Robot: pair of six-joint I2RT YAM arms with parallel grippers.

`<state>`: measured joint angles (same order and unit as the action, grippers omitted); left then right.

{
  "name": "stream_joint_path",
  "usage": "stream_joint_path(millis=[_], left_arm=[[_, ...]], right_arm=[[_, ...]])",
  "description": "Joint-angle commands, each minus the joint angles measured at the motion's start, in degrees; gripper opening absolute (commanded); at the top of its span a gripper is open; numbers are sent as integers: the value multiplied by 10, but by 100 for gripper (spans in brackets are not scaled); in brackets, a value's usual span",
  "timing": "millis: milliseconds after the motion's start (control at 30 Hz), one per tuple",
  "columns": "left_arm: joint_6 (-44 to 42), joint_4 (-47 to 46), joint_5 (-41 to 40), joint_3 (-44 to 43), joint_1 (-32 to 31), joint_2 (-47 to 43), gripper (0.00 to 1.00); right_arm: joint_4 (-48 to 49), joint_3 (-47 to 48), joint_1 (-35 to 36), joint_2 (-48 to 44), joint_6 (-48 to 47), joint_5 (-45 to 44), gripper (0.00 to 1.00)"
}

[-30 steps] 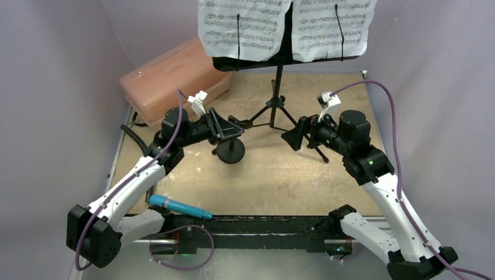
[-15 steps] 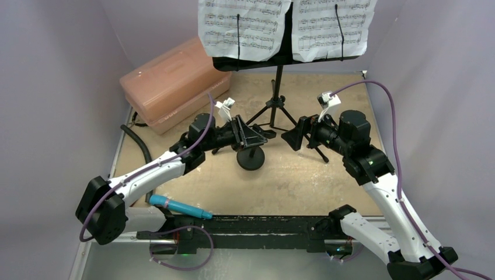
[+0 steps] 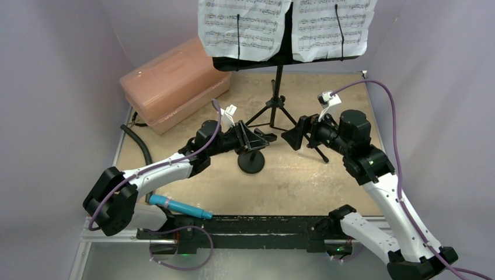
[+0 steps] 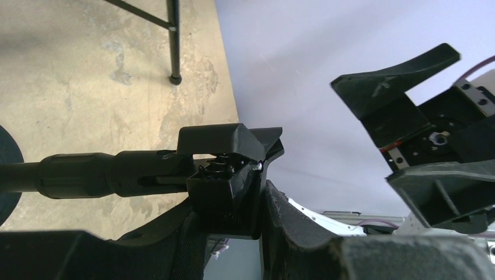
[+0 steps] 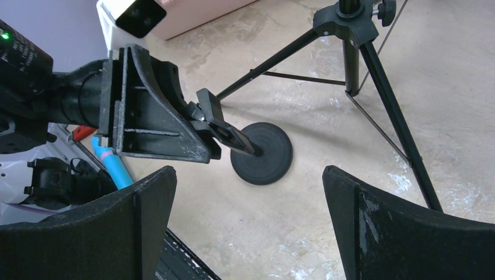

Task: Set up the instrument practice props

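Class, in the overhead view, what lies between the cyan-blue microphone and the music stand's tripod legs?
The top view shows the small mic stand there, its clip held by the left gripper, between microphone and music stand.

**Table** (image 3: 327, 175): bare tan board, scuffed and blotched pale, with a black rail along the near edge.

Lying directly on it:
- **Pink translucent plastic box** (image 3: 169, 79): far left corner, lid shut, set at an angle to the table edges.
- **Black tripod music stand** (image 3: 278, 87): far centre, upright on spread legs.
- **Mic stand** (image 3: 251, 163): centre, just near of the tripod legs; small black round base flat on the board.
- **Cyan-blue microphone** (image 3: 178, 206): on its side at the near left edge, by the rail.
- **Black hose** (image 3: 137, 140): curving along the left edge.
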<state>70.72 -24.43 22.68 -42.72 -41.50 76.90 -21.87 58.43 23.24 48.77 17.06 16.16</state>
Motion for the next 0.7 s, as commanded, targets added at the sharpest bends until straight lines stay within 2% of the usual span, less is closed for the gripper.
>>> stream_joint_path(millis=[0, 167, 267, 400, 500, 667], left_arm=[[1, -84, -16, 6, -4, -8, 0], [-2, -69, -31, 14, -5, -19, 34], [-13, -43, -40, 12, -5, -30, 51], [-18, -2, -48, 9, -5, -42, 82], [-23, 23, -50, 5, -4, -47, 91], [-36, 47, -60, 4, -5, -60, 96]], right_arm=[[24, 28, 1, 2, 2, 4, 98], [24, 30, 1, 3, 2, 4, 98], [24, 29, 1, 3, 2, 4, 98], [25, 27, 1, 3, 2, 5, 98], [26, 26, 1, 3, 3, 5, 98], [27, 24, 1, 2, 3, 6, 98]])
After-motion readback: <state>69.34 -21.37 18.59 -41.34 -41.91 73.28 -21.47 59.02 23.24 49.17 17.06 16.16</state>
